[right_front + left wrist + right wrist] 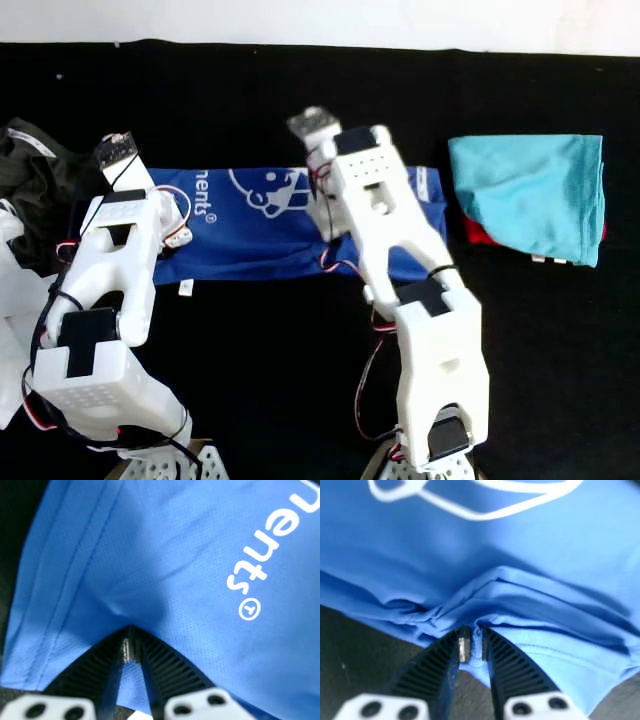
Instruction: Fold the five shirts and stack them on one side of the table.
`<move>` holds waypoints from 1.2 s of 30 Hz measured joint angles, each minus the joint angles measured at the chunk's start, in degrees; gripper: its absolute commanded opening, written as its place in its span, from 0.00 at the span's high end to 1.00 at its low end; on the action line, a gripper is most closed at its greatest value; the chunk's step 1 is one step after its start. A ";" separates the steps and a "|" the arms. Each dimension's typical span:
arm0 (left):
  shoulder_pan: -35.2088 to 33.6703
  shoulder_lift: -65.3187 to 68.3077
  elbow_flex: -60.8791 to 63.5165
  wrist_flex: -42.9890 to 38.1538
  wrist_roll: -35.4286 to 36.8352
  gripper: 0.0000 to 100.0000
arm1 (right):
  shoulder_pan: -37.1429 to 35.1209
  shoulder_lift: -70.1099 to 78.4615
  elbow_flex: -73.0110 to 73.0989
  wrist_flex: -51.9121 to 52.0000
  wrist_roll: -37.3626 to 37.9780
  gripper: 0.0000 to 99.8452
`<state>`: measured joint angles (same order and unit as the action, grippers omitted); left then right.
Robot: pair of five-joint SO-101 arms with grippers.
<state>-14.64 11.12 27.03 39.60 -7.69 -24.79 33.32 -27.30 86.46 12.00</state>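
**Blue shirt (260, 225) pinched at two spots**

Bare black table (270, 360) lies in front of it. The left gripper (131, 647) nips fabric near its left end, and the right gripper (472, 642) clamps its bunched near edge. The shirt lies as a long strip with white print. To its right, a folded teal shirt (530, 195) covers a red shirt (478, 235).

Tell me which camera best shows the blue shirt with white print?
The high view: it shows nearly all of the blue fabric shirt with white print, stretched out flat. The left wrist view shows a patch with letters pinched by the left hand; the right wrist view, a bunched edge pinched by the right hand.
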 measured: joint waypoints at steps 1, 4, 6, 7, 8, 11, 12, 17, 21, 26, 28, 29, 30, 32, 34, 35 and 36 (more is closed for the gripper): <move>0.00 0.00 0.00 0.00 0.00 0.99 | 0.44 0.00 -1.23 0.00 0.00 0.96; 0.00 0.00 0.00 0.00 0.00 0.99 | 1.41 0.00 -3.96 0.00 0.00 0.96; 0.00 0.00 0.00 0.00 0.00 0.99 | 1.58 0.00 -5.01 0.00 0.00 0.96; 0.00 0.00 0.00 0.00 0.00 0.99 | 1.58 0.00 -5.19 0.00 0.00 0.96; 0.00 0.00 0.00 0.00 0.00 0.99 | 1.58 0.00 -5.27 0.00 0.00 0.96; 0.00 0.00 0.00 0.00 0.00 0.99 | 1.58 0.00 -5.27 -2.02 0.00 0.96; 0.00 0.00 0.00 0.00 0.00 0.99 | 1.58 0.26 -5.27 -2.73 0.00 0.96; 0.00 0.00 0.00 0.00 0.00 0.99 | 1.58 4.13 -5.36 -3.96 0.00 0.96; 0.00 0.00 0.00 0.00 0.00 0.99 | 0.18 6.95 -5.36 -4.31 0.00 0.96; 0.00 0.00 0.00 0.00 0.00 0.99 | 0.09 8.18 -5.36 -6.68 0.00 0.96; 0.00 0.00 0.00 0.00 0.00 0.99 | 0.09 8.18 -5.36 -7.47 0.00 0.96; 0.00 0.00 0.00 0.00 0.00 0.99 | 0.09 8.18 -5.36 -7.91 0.00 0.96; 0.00 0.00 0.00 0.00 0.00 0.99 | 0.09 8.18 -5.36 -8.18 0.00 0.96; 0.00 0.00 0.00 0.00 0.00 0.99 | 0.09 8.18 -5.36 -8.26 0.00 0.96; 0.00 0.00 0.00 0.00 0.00 0.99 | 0.09 8.18 -5.36 -8.26 0.00 0.95; 0.00 0.00 0.00 0.00 0.00 0.99 | 0.09 8.18 -5.36 -8.26 0.00 0.95; 0.00 0.00 0.00 0.00 0.00 0.99 | 0.09 8.18 -5.36 -8.44 0.00 0.93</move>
<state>-14.64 11.12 27.03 39.60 -7.69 -24.70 41.49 -32.66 78.02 12.00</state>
